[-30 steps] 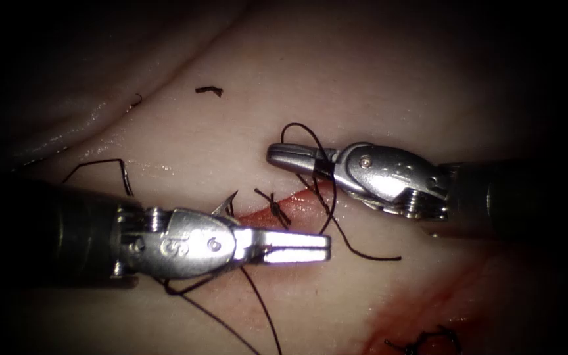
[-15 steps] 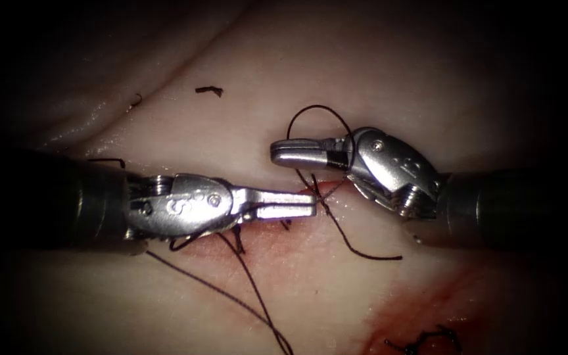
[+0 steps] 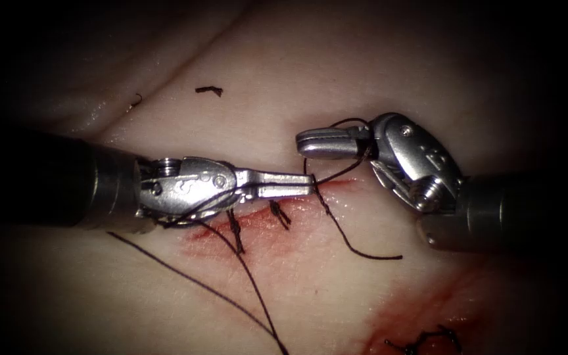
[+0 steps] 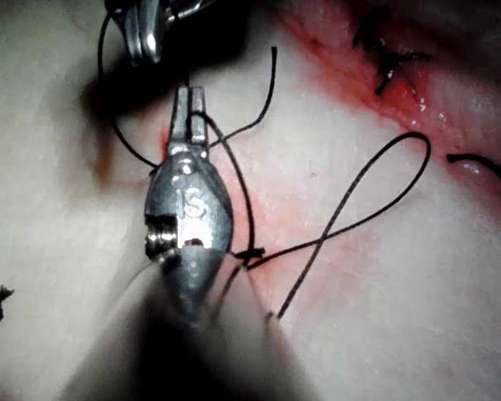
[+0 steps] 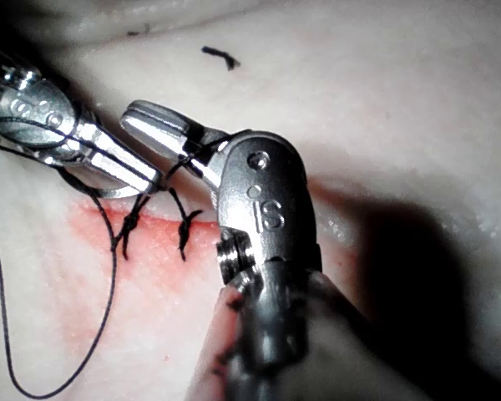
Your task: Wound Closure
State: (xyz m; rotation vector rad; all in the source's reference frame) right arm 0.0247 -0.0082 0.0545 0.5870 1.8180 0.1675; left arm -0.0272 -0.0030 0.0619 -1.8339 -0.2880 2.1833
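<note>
the thin dark suture thread (image 3: 336,223) runs from the left tool's tip to the right tool's jaws, slack and curving between them, with a loop round the right tool's jaws; a free tail trails off below the right tool over the pale pork-belly tissue (image 3: 284,79). the left tool (image 3: 307,185), a steel needle driver, is closed, pinching the thread at its very tip. the right tool (image 3: 307,142) is closed but empty, the thread only looped round it near its jaw hinge. the two tips lie just apart, which probably leaves the span short and slack above the red-stained cut (image 3: 258,227). two dark knotted stitches (image 3: 279,213) sit in the cut just below the left tool's jaws. curved needle: not located, cannot say where it lies.
</note>
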